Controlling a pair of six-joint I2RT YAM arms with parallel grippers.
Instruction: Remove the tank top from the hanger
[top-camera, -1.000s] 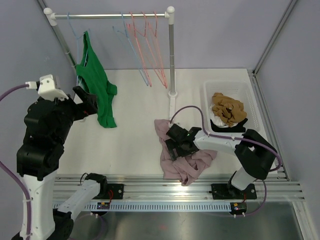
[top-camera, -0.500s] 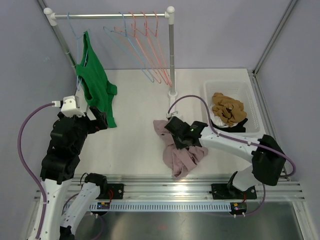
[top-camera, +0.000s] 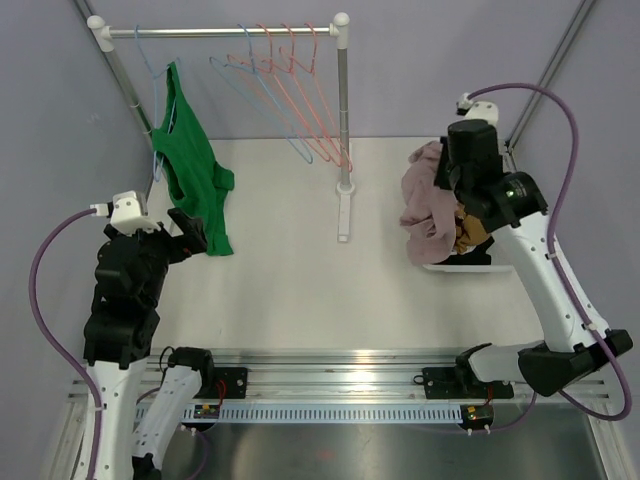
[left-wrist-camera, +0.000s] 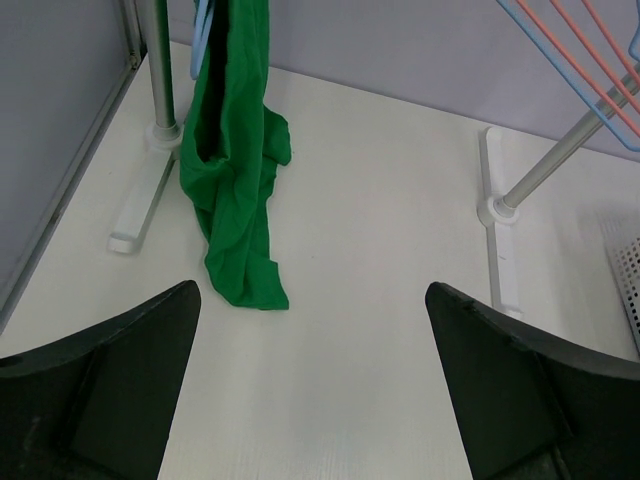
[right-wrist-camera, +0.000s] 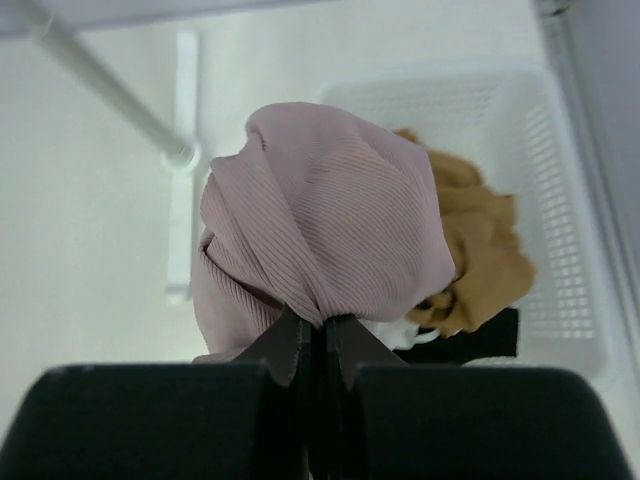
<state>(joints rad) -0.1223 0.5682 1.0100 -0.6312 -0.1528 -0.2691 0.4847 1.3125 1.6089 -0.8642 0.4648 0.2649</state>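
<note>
Tank top: the green tank top (top-camera: 190, 170) hangs on a light-blue hanger (left-wrist-camera: 204, 20) at the left end of the rail (top-camera: 220, 32), toward 10 o'clock on the counter (top-camera: 280, 290). Its lower end is bunched and rests on the counter surface (clearest from the left wrist).
Left gripper: the left gripper (left-wrist-camera: 320, 400) has its fingers spread wide with nothing between them. It is high over the counter at about 9 o'clock, and in its own view the tank top lies ahead toward 11 o'clock, apart from both fingers.
Right gripper: the right gripper (right-wrist-camera: 320, 340) is pressed together on a fold of a pink garment (right-wrist-camera: 320, 230), which hangs from it in a bundle.
Pink garment's place: raised at about 2 o'clock, over the near-left part of the basket (right-wrist-camera: 570, 250) (not resting in it, as far as the top view shows).
Basket: white and perforated, holding a tan garment (right-wrist-camera: 480, 240) and a black piece (right-wrist-camera: 480, 335).
Other hangers: empty pink and blue hangers (top-camera: 300, 100) hang on the rail toward 12 o'clock.
</note>
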